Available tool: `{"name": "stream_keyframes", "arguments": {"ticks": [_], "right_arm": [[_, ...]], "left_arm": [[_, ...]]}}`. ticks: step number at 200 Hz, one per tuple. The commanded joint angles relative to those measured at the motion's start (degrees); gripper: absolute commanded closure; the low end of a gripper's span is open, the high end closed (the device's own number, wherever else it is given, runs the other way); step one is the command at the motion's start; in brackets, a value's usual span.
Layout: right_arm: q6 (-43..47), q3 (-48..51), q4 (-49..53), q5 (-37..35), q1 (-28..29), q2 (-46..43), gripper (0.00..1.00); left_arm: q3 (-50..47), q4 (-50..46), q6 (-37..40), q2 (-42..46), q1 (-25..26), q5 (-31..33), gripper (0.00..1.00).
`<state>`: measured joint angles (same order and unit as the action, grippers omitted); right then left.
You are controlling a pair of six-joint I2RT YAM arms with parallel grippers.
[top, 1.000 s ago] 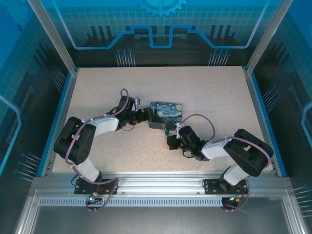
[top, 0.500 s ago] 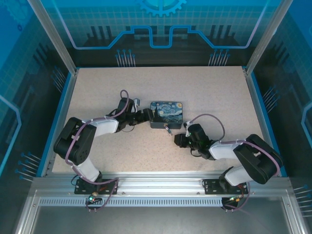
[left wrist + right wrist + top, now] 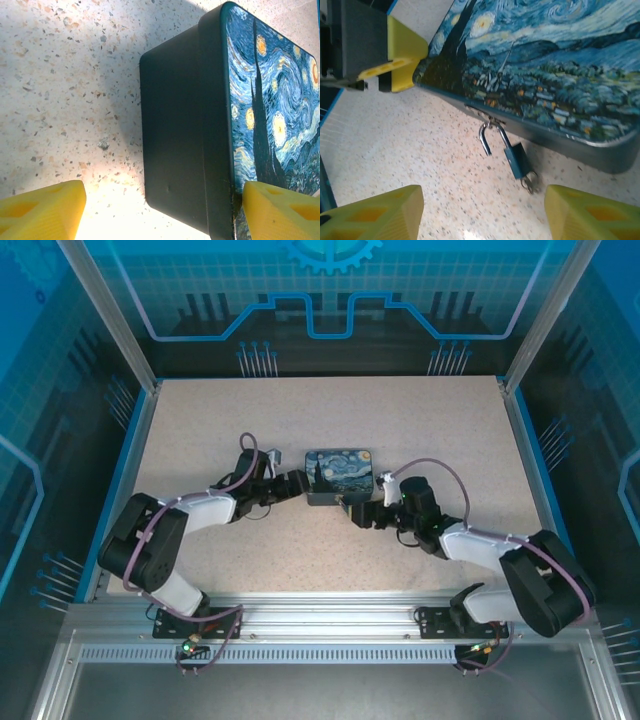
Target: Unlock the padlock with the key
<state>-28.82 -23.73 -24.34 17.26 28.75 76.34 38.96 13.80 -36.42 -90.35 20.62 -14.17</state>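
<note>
boxy metal padlock (image 3: 516, 159); rectangular swirl-painted tin (image 3: 555, 75); speckled, stone-look table (image 3: 410, 145)

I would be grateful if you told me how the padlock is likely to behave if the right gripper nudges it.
The padlock is hooked through the tin's hasp, so it would probably pivot there rather than slide away. It looks like rigid metal, so it is likely stiff and dense. Its small smooth body might slip out of the right gripper.
</note>
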Motion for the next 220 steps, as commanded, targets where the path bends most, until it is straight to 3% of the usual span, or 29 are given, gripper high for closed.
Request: {"name": "stream_keyframes", "arguments": {"ticks": [1, 63, 168, 189, 220], "right_arm": [[0.8, -1.7, -2.1, 3.6, -0.7, 4.2, 0.31], [-0.7, -4.9, -8.8, 5.8, 1.5, 14.3, 0.27], [-1.7, -6.1, -8.7, 8.4, 7.0, 16.5, 0.3], [-2.3, -4.7, -10.0, 7.6, 7.0, 14.2, 0.3], [1.4, -3.9, -3.8, 5.1, 6.0, 5.8, 0.28]], "left_arm": [[-1.6, -2.5, -0.7, 1.6, 0.3, 1.3, 0.18], [-1.9, -4.1, -0.8, 5.1, 0.6, 1.8, 0.17], [-1.7, -4.0, -1.0, 5.5, 0.6, 1.7, 0.17], [-1.6, -4.3, -0.9, 5.7, 0.6, 1.6, 0.17], [-1.6, -4.6, -1.0, 6.3, 0.6, 1.6, 0.17]]}}
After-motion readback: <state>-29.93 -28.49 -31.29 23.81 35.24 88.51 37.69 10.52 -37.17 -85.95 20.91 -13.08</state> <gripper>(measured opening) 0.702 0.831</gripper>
